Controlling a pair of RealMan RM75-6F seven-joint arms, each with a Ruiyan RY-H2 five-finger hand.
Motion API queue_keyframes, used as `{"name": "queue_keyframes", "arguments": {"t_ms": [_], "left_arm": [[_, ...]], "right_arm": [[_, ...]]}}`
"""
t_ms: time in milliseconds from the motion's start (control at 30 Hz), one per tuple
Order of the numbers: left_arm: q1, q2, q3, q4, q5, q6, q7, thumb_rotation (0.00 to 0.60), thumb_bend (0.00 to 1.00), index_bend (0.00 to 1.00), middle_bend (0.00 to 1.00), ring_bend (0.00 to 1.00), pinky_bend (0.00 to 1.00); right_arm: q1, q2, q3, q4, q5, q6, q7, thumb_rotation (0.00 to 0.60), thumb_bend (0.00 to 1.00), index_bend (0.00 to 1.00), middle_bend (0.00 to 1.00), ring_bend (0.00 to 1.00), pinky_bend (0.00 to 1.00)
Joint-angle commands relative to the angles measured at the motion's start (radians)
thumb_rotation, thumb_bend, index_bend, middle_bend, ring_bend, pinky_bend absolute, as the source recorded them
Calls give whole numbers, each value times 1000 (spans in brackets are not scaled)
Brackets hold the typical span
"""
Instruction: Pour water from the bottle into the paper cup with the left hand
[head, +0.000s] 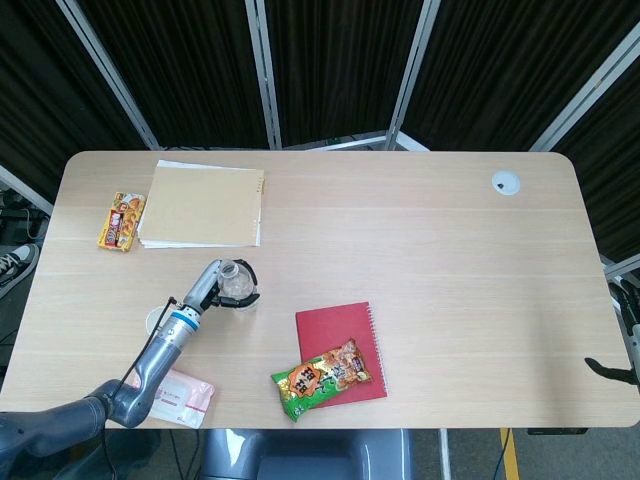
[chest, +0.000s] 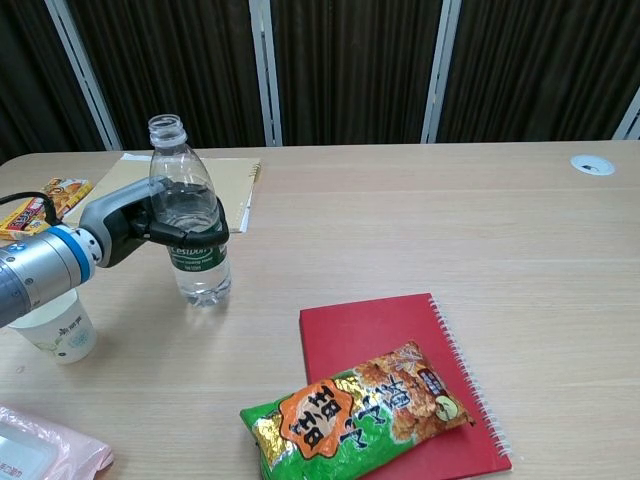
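Note:
A clear uncapped water bottle (chest: 190, 225) with a green label stands upright, its base at or just above the tabletop. My left hand (chest: 140, 225) grips it around the middle from the left; from above, the left hand (head: 215, 285) and the bottle (head: 237, 283) lie just left of the table's centre. The white paper cup (chest: 55, 325) stands to the left of the bottle, around the middle of the table's depth, partly hidden by my forearm. In the head view only a sliver of the cup (head: 153, 322) shows. My right hand (head: 618, 330) is at the far right edge, off the table, holding nothing.
A tan notebook (head: 203, 205) and a snack bar (head: 121, 220) lie at the back left. A red notebook (chest: 400, 340) with a green snack bag (chest: 350, 415) on it sits front centre. A pink wipes pack (head: 185, 392) lies at the front left.

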Motion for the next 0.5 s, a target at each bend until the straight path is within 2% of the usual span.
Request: {"name": "queue_keyframes", "arguments": {"t_ms": [33,200,367,500], "left_arm": [[5,-40,13,63,20,-2,-22,600,397,602,497,381,367],[5,-75,24,127,49,-4,-68,600,353,593,493,377,366],[5,-89,36,153,90,23,-92,600,245,546,448,339,344],[11,-98,40,160,103,41,-103,595,235,454,343,271,189]], "right_arm": [[2,-1,0,0,1,-5,0,600,0,0,0,0,0],[8,-3,-1,5,8,-21,2,600,0,0,0,0,0],[10,-6,1,14,15,-30,7,600,0,0,0,0,0],[10,-5,1,18,17,-31,11,600,0,0,0,0,0]]}}
